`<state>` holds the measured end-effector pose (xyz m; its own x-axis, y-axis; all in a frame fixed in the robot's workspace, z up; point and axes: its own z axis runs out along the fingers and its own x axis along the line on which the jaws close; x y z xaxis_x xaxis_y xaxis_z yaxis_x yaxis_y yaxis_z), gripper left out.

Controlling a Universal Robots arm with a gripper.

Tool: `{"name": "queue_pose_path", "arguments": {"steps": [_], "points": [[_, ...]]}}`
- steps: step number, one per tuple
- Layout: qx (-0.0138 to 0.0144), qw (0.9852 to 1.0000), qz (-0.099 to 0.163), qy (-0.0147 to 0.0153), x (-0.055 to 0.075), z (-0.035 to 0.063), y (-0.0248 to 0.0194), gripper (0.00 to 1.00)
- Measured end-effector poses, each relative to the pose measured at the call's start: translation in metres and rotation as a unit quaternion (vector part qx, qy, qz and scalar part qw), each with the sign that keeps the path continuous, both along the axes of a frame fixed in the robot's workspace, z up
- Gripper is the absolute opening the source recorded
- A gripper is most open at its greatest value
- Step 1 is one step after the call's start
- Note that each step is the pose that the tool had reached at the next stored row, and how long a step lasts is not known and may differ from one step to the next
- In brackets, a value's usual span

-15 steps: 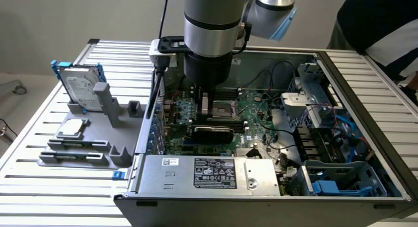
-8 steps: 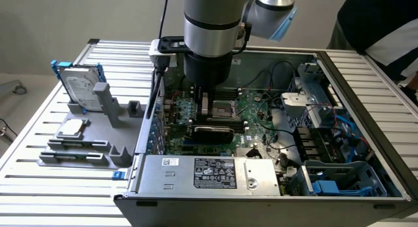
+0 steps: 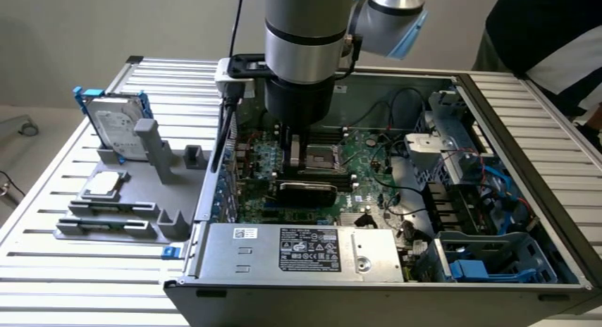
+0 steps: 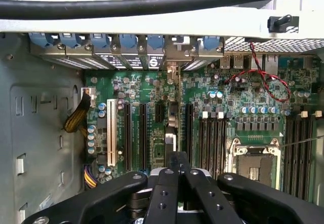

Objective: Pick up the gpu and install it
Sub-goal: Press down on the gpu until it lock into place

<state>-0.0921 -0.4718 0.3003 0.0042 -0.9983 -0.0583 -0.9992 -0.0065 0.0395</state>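
— Worst to fear here?
— Landing between the slots (image 4: 143, 133) instead of in one. Tilted even slightly, could grind the gpu (image 3: 303, 193) edge against the board (image 3: 371, 154) and bend contacts. Could also snag the bracket (image 4: 173, 73) on the case (image 3: 526, 122) wall by the blue clips (image 4: 126, 41).
— Caused by what?
— Probably a slipping grip (glossy cover, easy to swivel under a push), or pressing down before lining up.
— And the gripper (image 3: 299, 175)?
— Almost fully closed, holding nothing, with fingers (image 4: 167, 193) nearly meeting. Whether it touches the gpu can't be told.
— Whereabouts?
— The gpu is on edge, low inside the case, over the board's half toward the exterior view's left, among the slots. Hard to say whether seated yet.
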Motion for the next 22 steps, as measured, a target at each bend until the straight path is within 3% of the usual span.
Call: {"name": "queue_pose_path", "arguments": {"steps": [4,9,16,22], "points": [[0.0011,1.0,0.0,-0.0001,0.0,-0.0072,0.0003,0.11],[0.0059,1.0,0.0,-0.001,0.0,-0.0154,0.002,0.11],[0.0097,0.9999,0.0,-0.0039,-0.002,-0.0237,0.0028,0.11],[0.0179,0.9998,0.0,-0.0048,-0.002,-0.028,0.0032,0.11]]}}
